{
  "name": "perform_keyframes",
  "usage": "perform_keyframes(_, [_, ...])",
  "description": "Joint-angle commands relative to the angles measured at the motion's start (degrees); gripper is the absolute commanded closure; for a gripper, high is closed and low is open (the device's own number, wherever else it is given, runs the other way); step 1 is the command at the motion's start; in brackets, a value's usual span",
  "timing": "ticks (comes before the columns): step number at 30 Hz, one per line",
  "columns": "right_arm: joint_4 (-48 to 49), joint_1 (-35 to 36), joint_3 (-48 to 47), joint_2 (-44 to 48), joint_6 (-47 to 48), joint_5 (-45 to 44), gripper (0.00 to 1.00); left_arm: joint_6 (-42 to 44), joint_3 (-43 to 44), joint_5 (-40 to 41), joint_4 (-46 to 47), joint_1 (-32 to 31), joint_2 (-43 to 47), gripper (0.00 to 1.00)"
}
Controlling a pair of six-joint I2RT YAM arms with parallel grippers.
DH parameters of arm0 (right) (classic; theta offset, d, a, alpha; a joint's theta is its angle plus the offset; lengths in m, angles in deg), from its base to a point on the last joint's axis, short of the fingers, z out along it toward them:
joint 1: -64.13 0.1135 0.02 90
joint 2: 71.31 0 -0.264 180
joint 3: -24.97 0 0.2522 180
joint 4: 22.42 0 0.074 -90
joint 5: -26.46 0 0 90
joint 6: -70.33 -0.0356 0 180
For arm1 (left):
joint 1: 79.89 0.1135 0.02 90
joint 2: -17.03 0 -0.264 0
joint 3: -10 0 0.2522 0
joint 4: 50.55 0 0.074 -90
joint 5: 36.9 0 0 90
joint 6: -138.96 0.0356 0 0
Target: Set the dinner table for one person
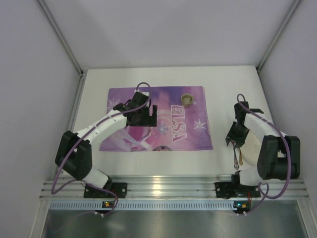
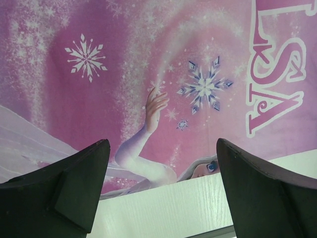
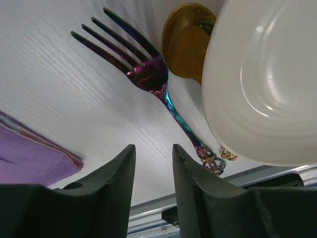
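From above, the off-white bench [image 1: 148,77] fills the floor of the booth. Its ribbed rail [image 1: 173,186] runs along the near edge, in front of the purple ELSA placemat [image 1: 198,139]. The left gripper [image 1: 141,115] hangs over the left half of the placemat. The right gripper [image 1: 237,136] hangs off the placemat's right edge, beside a white plate [image 1: 251,144] that the right arm partly hides. A small round brownish thing [image 1: 188,99] sits on the far right corner of the placemat; what it is cannot be told.

From the left wrist, the jaws stand spread wide and empty over the placemat's print. A strip of bare bench shows just past its near edge.

From the right wrist, the jaws stand close together with a narrow gap, pinching nothing. Beyond them an iridescent fork [image 3: 148,74] lies flat on the bench, off the placemat's right edge. Its handle end lies just short of the plate, not under the rim. A gold spoon [image 3: 185,44] lies partly under the plate's rim.

The bench looks rigid, fixed and smooth, so it is a surface to set things on, not something to grasp. Flat, slick cutlery may skid on it. The fork is probably best pinched across its thin neck, and the plate taken by its rim.
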Motion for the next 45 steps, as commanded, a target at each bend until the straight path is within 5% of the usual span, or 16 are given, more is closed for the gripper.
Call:
perform_keyframes(1, [2.8, -0.3, 0.0, -2.7, -1.1, -2.4, 0.64, 1.0, 0.2, -0.2, 2.8, -0.2, -0.1, 0.06])
perform_keyframes(22, [5.0, -4.1, -1.7, -10.7, 2.2, -4.5, 0.67, 0.4, 1.7, 0.9, 2.1, -0.1, -2.0, 0.06])
perform_keyframes(28, [5.3, -4.1, -3.0, -12.9, 3.0, -4.5, 0.84, 0.1, 2.2, 1.2, 2.0, -0.1, -2.4, 0.06])
perform_keyframes(30, [5.5, -4.0, -3.5, -13.6, 3.5, -4.0, 0.99, -0.1, 2.3, 1.2, 1.9, -0.2, -2.6, 0.06])
perform_keyframes(35, [4.6, -3.6, -5.5, -13.1, 5.0, -4.8, 1.0, 0.0, 3.7, 1.4, 1.3, -0.2, -2.9, 0.06])
perform_keyframes(45, [-8.7, 7.1, -29.6, -9.2, 2.1, -2.8, 1.0, 3.0, 9.4, -0.4, -0.2, -0.2, -2.3, 0.07])
